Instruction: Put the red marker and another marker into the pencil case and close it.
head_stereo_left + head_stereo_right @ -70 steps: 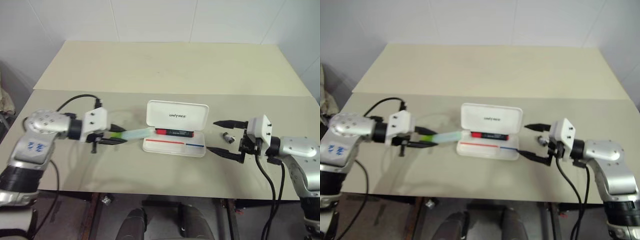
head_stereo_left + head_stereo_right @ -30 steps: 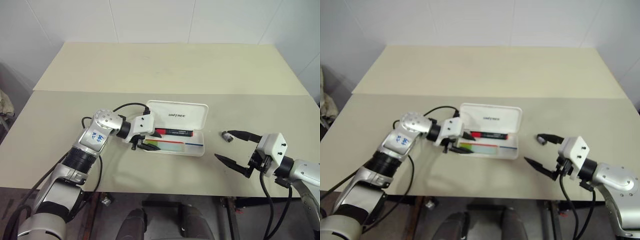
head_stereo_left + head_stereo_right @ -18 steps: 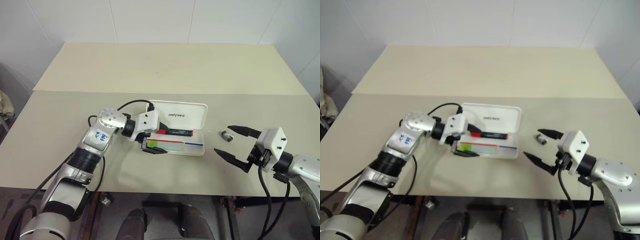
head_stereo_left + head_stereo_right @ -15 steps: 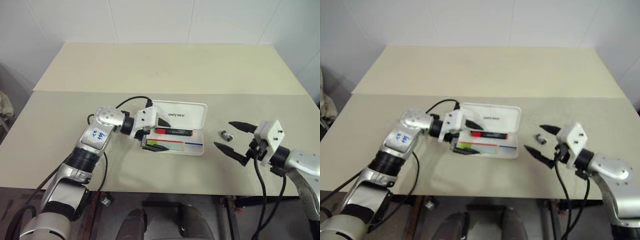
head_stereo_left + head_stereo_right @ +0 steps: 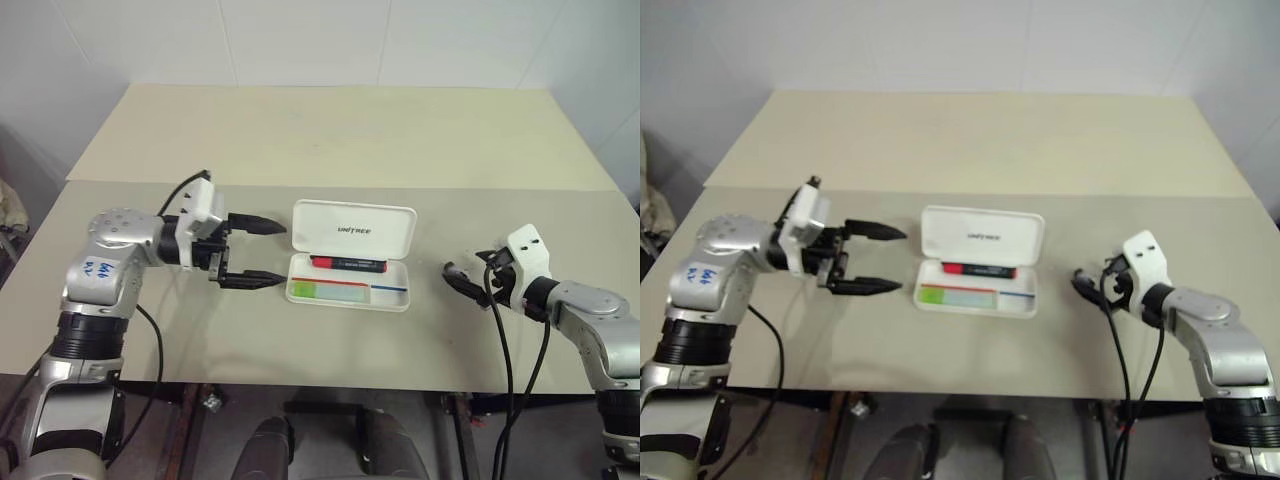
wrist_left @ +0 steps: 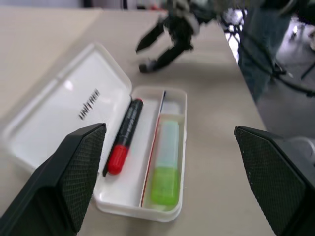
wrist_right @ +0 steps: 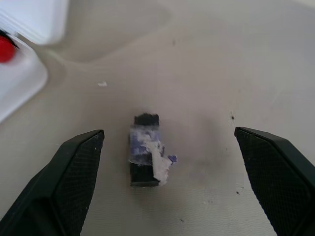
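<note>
left claw [image 5: 252, 250] withdrawn from pencil case [image 5: 350, 256] | both claws wide apart, empty

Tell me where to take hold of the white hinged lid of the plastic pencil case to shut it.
Probably the lid's free top edge, approached from the far side: it stands upright behind the tray, hinged along its bottom, so pushing that edge toward the robot should fold it over the two markers lying inside.

In the open pencil case [image 5: 349, 268], the red marker [image 5: 347, 264] is laid behind another marker [image 5: 327, 290]; what may be a taped block [image 7: 145, 149] is set well right.
</note>
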